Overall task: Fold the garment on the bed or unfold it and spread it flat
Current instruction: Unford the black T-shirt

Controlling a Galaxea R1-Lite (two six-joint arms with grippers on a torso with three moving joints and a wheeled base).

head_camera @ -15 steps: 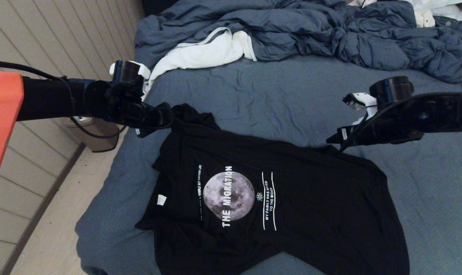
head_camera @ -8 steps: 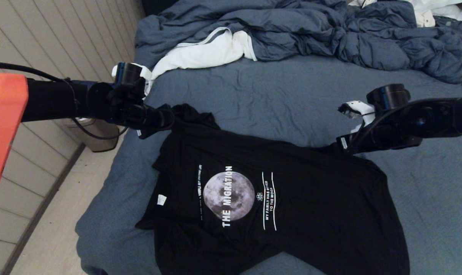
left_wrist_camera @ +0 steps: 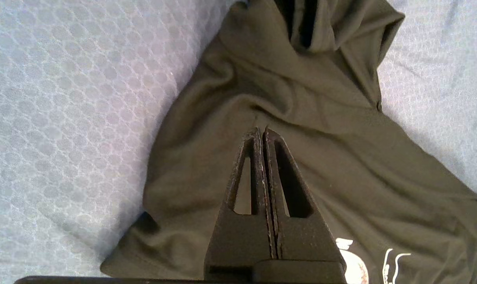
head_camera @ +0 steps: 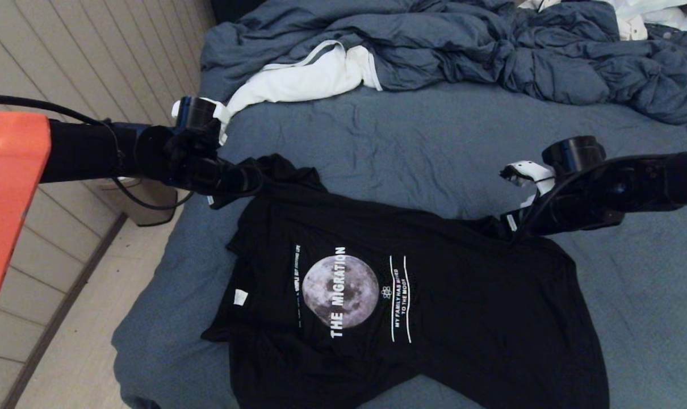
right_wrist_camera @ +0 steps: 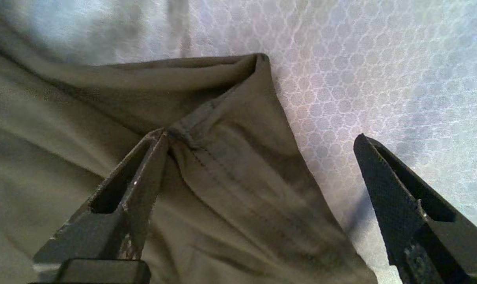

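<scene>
The left gripper (left_wrist_camera: pixel 261 132) is closed tight, fingers pressed together with nothing visibly between them, poised over the bunched far-left corner of the garment (head_camera: pixel 411 295), which lies print-up on the bed (head_camera: pixel 411 142) beneath and between both tools. The right gripper (right_wrist_camera: pixel 262 136) gapes wide, one finger (right_wrist_camera: pixel 151 157) touching a hemmed corner of the garment, the other over bare sheet.
</scene>
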